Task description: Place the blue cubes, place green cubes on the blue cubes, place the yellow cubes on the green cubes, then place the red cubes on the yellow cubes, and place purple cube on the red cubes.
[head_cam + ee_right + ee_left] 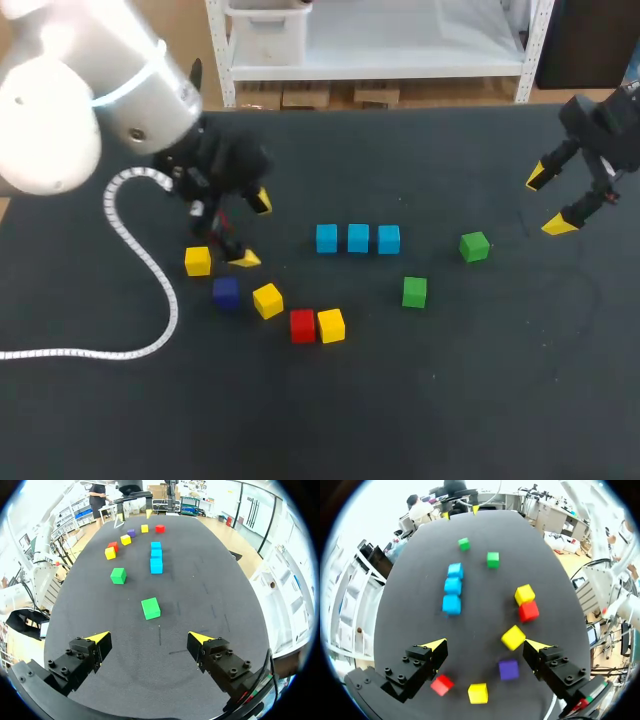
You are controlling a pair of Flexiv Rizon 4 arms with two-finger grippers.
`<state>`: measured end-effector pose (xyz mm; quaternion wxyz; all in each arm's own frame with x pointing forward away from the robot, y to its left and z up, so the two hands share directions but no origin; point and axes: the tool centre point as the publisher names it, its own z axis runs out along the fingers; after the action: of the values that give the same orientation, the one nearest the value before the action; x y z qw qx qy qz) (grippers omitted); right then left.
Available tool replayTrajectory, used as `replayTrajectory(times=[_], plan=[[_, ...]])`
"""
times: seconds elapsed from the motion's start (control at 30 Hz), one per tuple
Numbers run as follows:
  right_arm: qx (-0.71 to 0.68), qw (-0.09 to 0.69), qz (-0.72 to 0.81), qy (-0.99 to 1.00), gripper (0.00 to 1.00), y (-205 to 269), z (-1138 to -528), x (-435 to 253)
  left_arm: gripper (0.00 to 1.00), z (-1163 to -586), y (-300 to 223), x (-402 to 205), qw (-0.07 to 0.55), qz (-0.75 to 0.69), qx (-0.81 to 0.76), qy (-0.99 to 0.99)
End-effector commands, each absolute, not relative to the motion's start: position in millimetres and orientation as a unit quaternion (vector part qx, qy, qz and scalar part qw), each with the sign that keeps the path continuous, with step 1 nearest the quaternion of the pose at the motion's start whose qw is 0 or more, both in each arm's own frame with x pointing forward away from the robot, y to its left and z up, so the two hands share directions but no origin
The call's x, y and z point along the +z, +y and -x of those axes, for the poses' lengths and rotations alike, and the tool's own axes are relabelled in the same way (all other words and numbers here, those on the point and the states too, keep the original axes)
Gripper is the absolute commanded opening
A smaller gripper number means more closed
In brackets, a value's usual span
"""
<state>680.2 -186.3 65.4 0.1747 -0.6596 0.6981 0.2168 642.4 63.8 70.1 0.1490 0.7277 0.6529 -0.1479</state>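
Blue cubes [357,238] placed in a row mid-frame. Green cubes [474,246] loose to its right, yellow cubes [267,300], red cubes [302,325], purple cube [226,292] lower left, nothing stacked. Left gripper [253,230] and right gripper [548,201] released, empty

Left arm [55,110] is white; left claw [486,643] black, yellow-tipped, screw-studded.

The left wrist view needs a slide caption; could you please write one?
Open left gripper over a purple cube and a yellow cube, with a row of three blue cubes ahead.
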Motion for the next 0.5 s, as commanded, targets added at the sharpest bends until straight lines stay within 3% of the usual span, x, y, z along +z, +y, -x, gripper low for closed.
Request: replayTrajectory(times=[0.03,0.5], plan=[[0.217,0.176,0.660,0.698,1.00,-187,-680,65,1.00,-646,98,73,0.153,-0.724,-0.149,0.656],[0.217,0.176,0.660,0.698,1.00,-187,-680,65,1.00,-654,144,85,0.192,-0.719,-0.177,0.644]])
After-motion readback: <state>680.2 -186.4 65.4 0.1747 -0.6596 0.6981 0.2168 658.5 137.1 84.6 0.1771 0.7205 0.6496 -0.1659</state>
